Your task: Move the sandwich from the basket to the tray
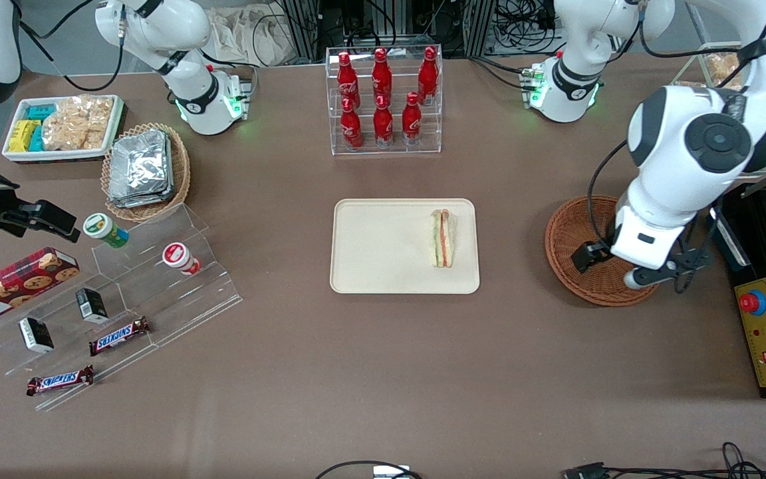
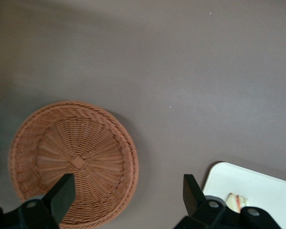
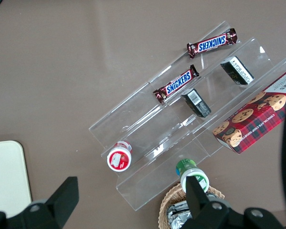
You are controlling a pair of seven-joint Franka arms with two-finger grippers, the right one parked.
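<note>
**Sandwich on the tray, end effector over the basket**

The small triangular wrapped sandwich (image 1: 442, 238) with green and orange-red filling lies on the flat cream-beige rectangular tray (image 1: 376, 253), close to the tray's edge toward the working arm's end of the brown desk (image 1: 383, 372). In the left wrist view only a sliver of it shows, the rest hidden behind the right finger. The round reddish-brown woven wicker basket (image 1: 572, 246) holds nothing, and the white arm hides much of it from the front. The end effector (image 2: 126, 195) hangs above the basket with its fingers (image 2: 63, 193) spread wide and nothing between them; their bases are cut off.
</note>
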